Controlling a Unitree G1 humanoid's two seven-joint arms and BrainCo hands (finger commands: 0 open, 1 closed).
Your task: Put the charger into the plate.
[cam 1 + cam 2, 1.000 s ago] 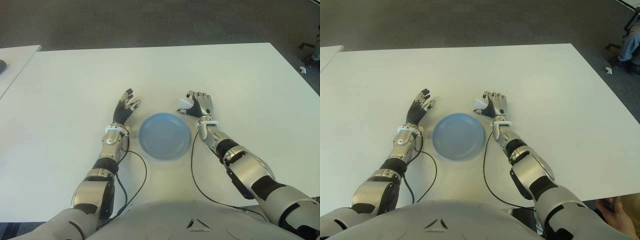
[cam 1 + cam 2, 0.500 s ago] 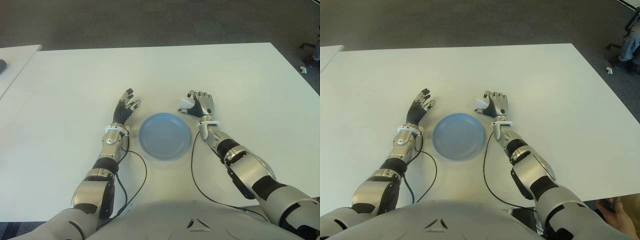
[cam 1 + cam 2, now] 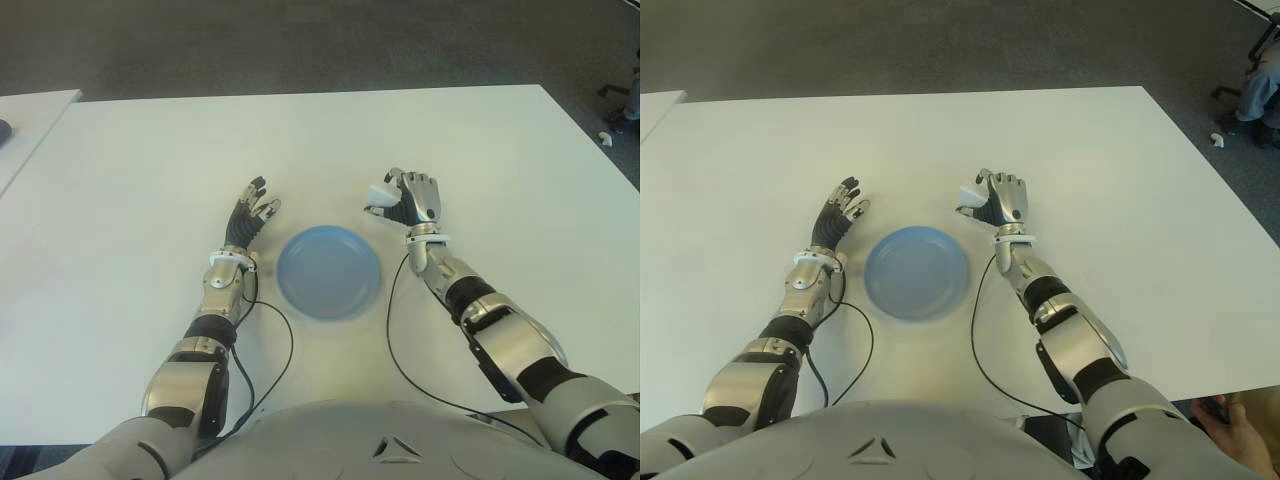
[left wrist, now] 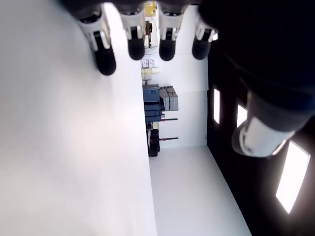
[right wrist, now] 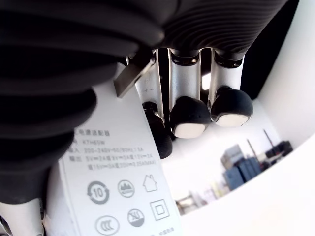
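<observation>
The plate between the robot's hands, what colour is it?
The plate is plain light blue, with no pattern; the left eye view shows it best.

Both arms are silver-grey shells broken by black joint sections, with a white band at each wrist and a thin black cable looping from each forearm back to the pale grey torso. The left hand (image 3: pixel 249 216) and right hand (image 3: pixel 416 200) have dark palms; their fingers (image 5: pixel 188 116) are silver metal with smooth black rubber tips carrying pale pads.
</observation>
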